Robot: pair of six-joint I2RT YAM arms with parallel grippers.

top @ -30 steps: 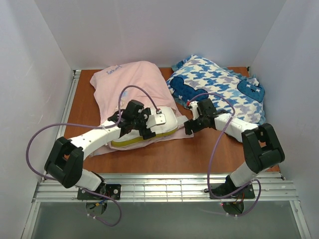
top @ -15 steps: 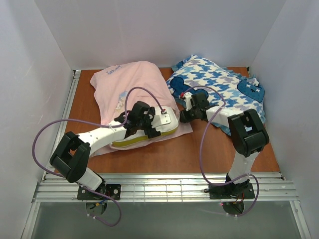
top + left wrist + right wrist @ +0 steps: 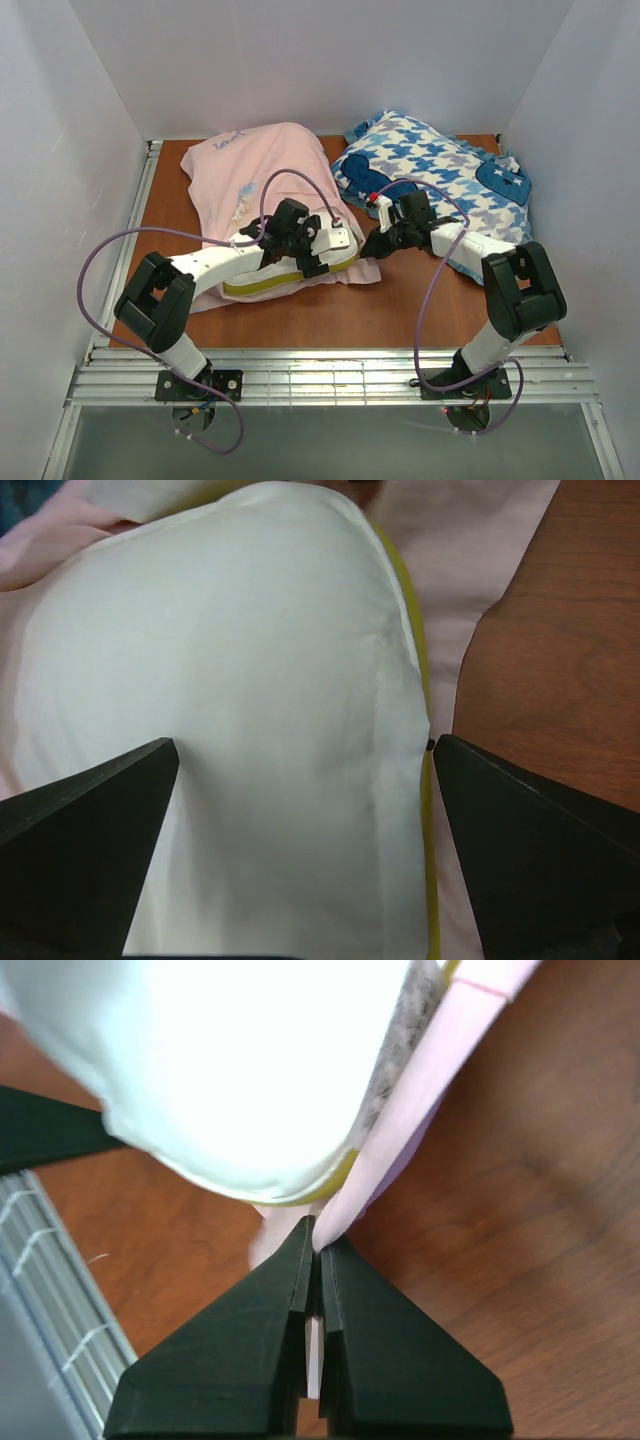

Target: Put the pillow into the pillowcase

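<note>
- I see the pillow [image 3: 250, 700], plump and white with a yellow side edge, lying on the pale pink pillowcase [image 3: 250, 175], left of the table's [image 3: 400, 310] middle.
- My left gripper [image 3: 305, 745] gapes wide over it, holding nothing.
- My right gripper [image 3: 318, 1238] is pinched closed on the pillowcase's pink edge.

A reddish-brown wooden table [image 3: 300, 320] stands enclosed by plain white walls [image 3: 320, 60] behind it and on both sides. A slotted aluminium rail [image 3: 330, 378] runs along the table's near edge. Light is even.
</note>
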